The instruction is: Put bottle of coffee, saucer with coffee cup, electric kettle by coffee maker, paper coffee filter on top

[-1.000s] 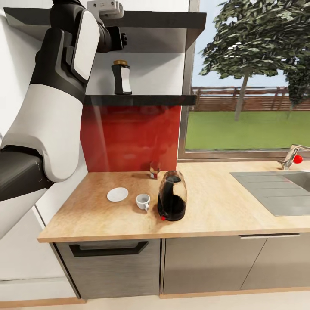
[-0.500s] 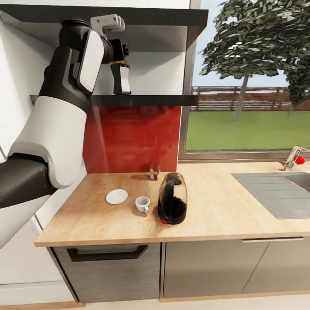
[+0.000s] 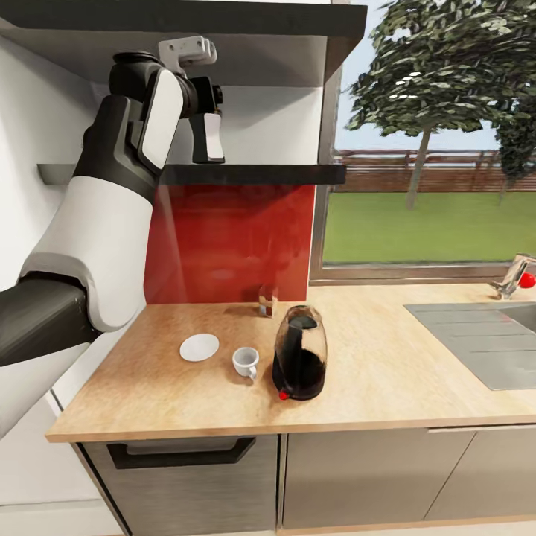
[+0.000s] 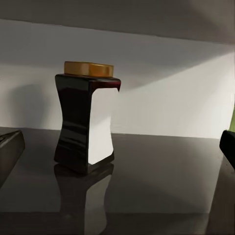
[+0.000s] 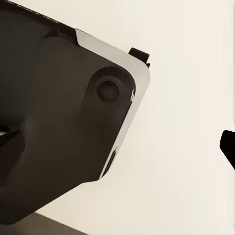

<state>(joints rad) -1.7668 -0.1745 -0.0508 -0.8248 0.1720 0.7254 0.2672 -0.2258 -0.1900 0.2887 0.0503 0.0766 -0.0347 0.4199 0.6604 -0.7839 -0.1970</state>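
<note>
Bottle of coffee (image 4: 87, 122) upright on kitchen shelf (image 3: 246, 174), framed by open left jaws, untouched; thicker shelf (image 3: 223, 16) close overhead. Below on worktop (image 3: 372, 372): saucer (image 3: 199, 347), coffee cup (image 3: 246, 362), electric kettle (image 3: 299, 354); right jaws unclear.

Bright daylight, dim glossy shelf, perhaps soft
</note>
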